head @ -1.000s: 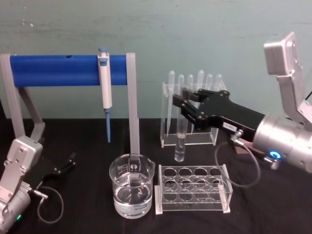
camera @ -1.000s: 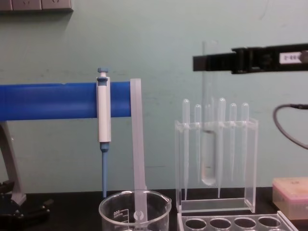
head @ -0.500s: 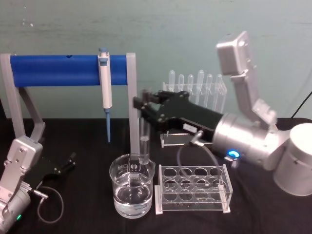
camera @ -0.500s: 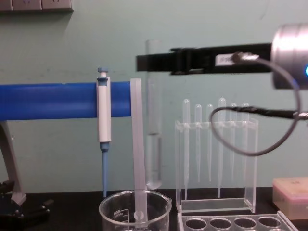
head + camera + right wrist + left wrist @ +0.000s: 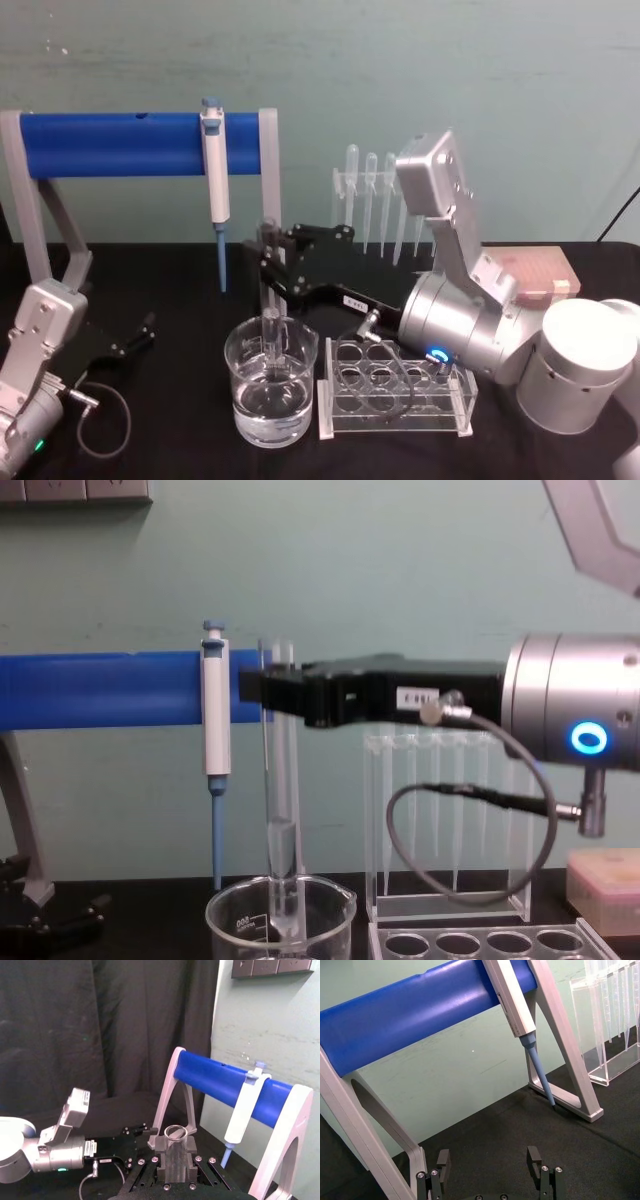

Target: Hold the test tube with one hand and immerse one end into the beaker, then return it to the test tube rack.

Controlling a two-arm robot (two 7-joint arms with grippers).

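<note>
The test tube [image 5: 281, 810] hangs upright with my right gripper [image 5: 262, 690] shut on it near its open mouth [image 5: 176, 1133]. Its lower end reaches below the rim of the beaker [image 5: 235, 917]. In the head view the test tube [image 5: 270, 335] stands inside the beaker [image 5: 245, 385], which holds clear water. I cannot tell whether the tip is under the water. My right gripper [image 5: 270, 262] is directly above the beaker. My left gripper [image 5: 489, 1160] is open and parked low at the table's left, and the head view shows this left gripper [image 5: 140, 335] too.
A white-and-blue pipettor [image 5: 214, 165] hangs on the blue bar stand [image 5: 120, 143] just behind the beaker. A clear tube rack [image 5: 400, 390] sits right of the beaker. The pipette stand [image 5: 372, 205] and a pink box [image 5: 540, 270] are behind my right arm.
My right arm has swung left from over the rack and come down. The tube has gone from hanging above the table to standing with its lower end inside the beaker.
</note>
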